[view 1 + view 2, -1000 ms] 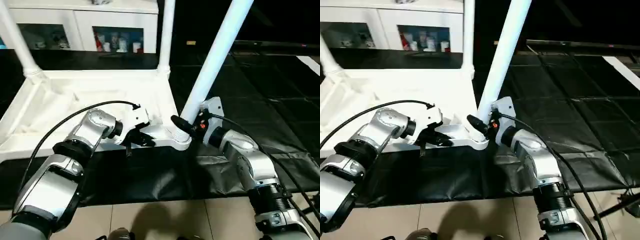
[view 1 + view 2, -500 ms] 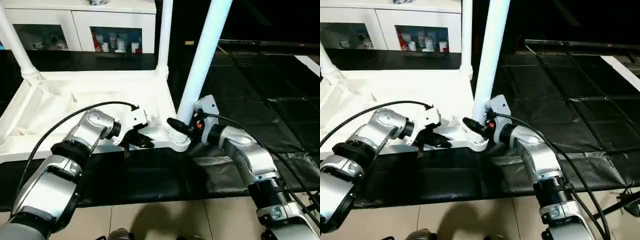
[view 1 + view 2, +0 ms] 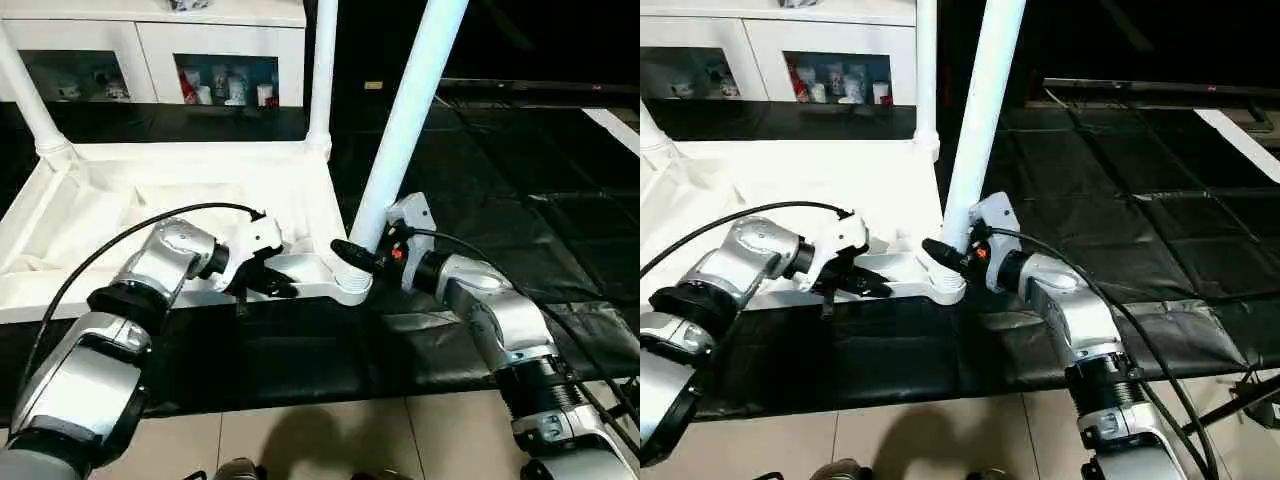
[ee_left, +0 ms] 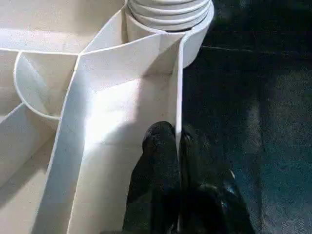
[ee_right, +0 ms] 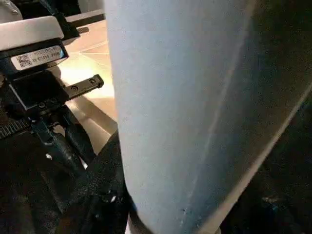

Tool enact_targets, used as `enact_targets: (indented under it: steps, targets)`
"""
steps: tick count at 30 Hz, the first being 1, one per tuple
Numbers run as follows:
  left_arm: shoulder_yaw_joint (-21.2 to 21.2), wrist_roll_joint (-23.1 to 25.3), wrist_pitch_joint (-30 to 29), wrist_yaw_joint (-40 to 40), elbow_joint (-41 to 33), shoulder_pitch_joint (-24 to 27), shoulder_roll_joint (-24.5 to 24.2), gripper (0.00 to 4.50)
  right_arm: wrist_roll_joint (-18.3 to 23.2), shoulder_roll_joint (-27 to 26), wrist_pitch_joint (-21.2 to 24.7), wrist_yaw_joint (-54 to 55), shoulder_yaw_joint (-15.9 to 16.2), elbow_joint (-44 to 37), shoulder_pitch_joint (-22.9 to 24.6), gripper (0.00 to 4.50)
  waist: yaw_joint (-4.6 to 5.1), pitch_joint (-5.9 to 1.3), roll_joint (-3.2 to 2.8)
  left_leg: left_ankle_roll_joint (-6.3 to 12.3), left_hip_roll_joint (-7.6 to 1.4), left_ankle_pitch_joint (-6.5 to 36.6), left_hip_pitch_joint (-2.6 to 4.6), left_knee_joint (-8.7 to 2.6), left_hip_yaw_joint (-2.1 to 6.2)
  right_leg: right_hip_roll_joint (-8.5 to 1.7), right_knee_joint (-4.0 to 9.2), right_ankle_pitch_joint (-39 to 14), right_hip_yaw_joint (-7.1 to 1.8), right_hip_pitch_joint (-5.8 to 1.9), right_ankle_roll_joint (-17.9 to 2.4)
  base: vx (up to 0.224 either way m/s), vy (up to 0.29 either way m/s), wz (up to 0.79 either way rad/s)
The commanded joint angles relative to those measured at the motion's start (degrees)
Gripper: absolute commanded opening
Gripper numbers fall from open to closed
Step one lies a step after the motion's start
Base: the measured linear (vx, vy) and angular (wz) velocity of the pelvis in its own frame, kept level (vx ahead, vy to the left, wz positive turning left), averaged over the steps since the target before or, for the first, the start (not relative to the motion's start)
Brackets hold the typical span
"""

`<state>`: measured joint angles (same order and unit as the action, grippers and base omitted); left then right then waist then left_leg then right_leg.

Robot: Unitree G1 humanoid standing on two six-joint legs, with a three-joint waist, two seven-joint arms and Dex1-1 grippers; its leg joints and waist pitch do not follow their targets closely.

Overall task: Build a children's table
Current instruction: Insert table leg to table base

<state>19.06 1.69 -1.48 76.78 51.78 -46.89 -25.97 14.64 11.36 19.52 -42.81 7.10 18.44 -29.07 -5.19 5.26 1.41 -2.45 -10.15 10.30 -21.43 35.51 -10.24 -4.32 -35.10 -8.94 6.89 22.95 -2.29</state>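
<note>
Since a second ago, the long tapered white plastic leg (image 3: pixel 405 125) I grip in my right gripper (image 3: pixel 352 254) has tipped nearer upright. Its axis leans right above the round corner socket (image 3: pixel 347 287). My left gripper (image 4: pixel 178 146) pinches the white ribbed tabletop's side wall (image 4: pixel 177 87).

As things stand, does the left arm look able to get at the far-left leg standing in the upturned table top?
Probably not without letting go: the left gripper is shut on the near rim of the table top, and the far-left leg stands across the whole top.
</note>
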Motion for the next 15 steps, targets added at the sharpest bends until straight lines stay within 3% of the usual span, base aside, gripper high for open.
enact_targets:
  steps: [1, 6, 8, 10, 12, 15]
  targets:
    - [-0.91, -1.14, -1.10, 2.34, -2.09, 0.27, -2.05, 0.00, -0.27, 0.28, 0.60, 0.10, -0.17, 1.94, 0.98, 1.90, -0.43, -5.37, -0.75, -1.67, -4.08, 13.47, 1.07, -4.90, 1.89, -6.52, 4.38, -17.31, -4.40, -3.18, -10.80, 0.000, 0.000, 0.00]
    - [-2.73, -3.18, -4.46, 2.39, -7.62, 3.29, -3.01, 0.00, 1.15, -1.91, -0.11, -1.38, -0.14, 4.87, 0.09, 1.90, -0.46, -5.32, -0.89, -2.46, -4.32, 14.95, 1.25, -5.00, 2.06, -6.79, 4.38, -18.95, -4.43, -3.11, -10.92, 0.000, 0.000, 0.00]
    - [-3.30, -3.83, -6.43, 1.93, -11.19, 5.13, -3.63, 0.00, 1.17, -2.72, -0.56, -1.82, 0.08, 6.08, -0.22, 1.90, -0.48, -5.21, -0.53, -2.40, -4.25, 15.02, 1.24, -5.06, 2.00, -6.71, 4.36, -19.07, -4.41, -3.04, -11.02, 0.000, 0.000, 0.00]
    - [-3.58, -4.37, -8.43, 2.15, -14.60, 6.75, -4.33, 0.00, 0.93, -3.30, -1.00, -2.31, 0.45, 7.55, -0.80, 1.90, -0.46, -5.19, -0.76, -2.34, -4.18, 14.92, 1.34, -5.05, 1.90, -6.64, 4.38, -19.07, -4.48, -2.92, -11.05, 0.000, 0.000, 0.00]
    - [-3.56, -4.42, -9.12, 2.36, -16.01, 7.32, -4.67, 0.00, 0.77, -3.43, -1.08, -2.82, 0.76, 8.24, -1.18, 1.90, -0.38, -5.16, -0.50, -2.34, -4.22, 14.84, 1.21, -5.11, 1.92, -6.70, 4.28, -19.37, -4.46, -3.00, -11.18, 0.000, 0.000, 0.00]
    - [-3.27, -4.50, -9.94, 2.48, -18.17, 7.79, -4.88, 0.00, 0.04, -2.94, -1.44, -4.38, 1.89, 9.93, -2.18, 1.90, -0.41, -5.05, -0.67, -2.17, -4.09, 14.79, 1.33, -5.05, 1.84, -6.58, 4.51, -20.95, -4.48, -2.87, -10.54, 0.000, 0.000, 0.00]
